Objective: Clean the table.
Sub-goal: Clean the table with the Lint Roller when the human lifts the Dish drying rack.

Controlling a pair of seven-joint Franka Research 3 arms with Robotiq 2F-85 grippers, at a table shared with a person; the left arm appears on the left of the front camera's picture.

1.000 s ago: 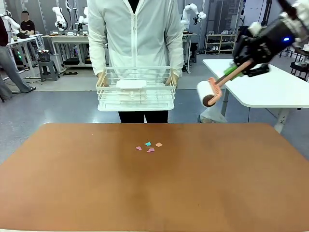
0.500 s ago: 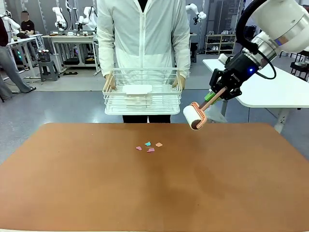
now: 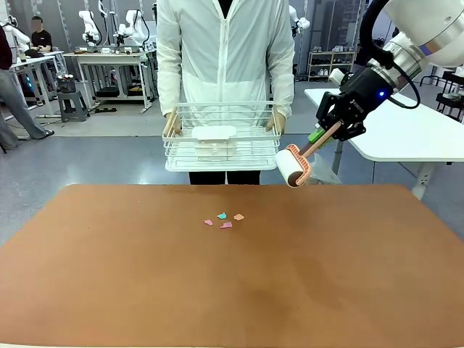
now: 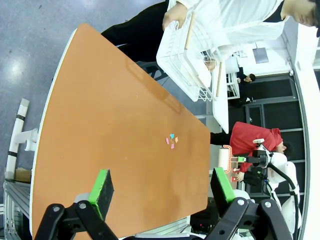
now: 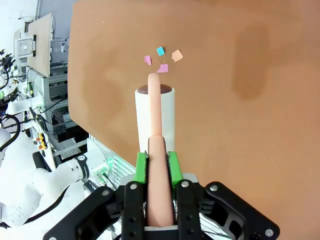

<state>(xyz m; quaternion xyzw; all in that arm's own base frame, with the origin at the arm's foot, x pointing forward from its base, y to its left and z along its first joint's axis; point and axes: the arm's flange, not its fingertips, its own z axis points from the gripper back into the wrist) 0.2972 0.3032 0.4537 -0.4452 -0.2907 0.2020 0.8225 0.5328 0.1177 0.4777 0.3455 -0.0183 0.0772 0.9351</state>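
Note:
The terracotta table (image 3: 217,290) carries a small cluster of coloured paper scraps (image 3: 223,220) near its far middle. My right gripper (image 3: 331,130) is shut on the peach handle of a lint roller (image 3: 292,167), which hangs tilted in the air over the table's far edge, right of the scraps. In the right wrist view the roller (image 5: 155,115) points at the scraps (image 5: 162,59), its handle clamped between the green pads (image 5: 142,167). My left gripper (image 4: 162,186) is open, high above the table (image 4: 115,130), with nothing between its fingers.
A person stands at the far side holding a white wire basket (image 3: 221,138) with a white object in it, just left of the roller. A white-topped table (image 3: 406,134) stands at the back right. Workbenches and other people are farther off.
My right arm has swung the lint roller left and down toward the table's far edge, then lifted it slightly. The person with the basket has shifted a little to the right.

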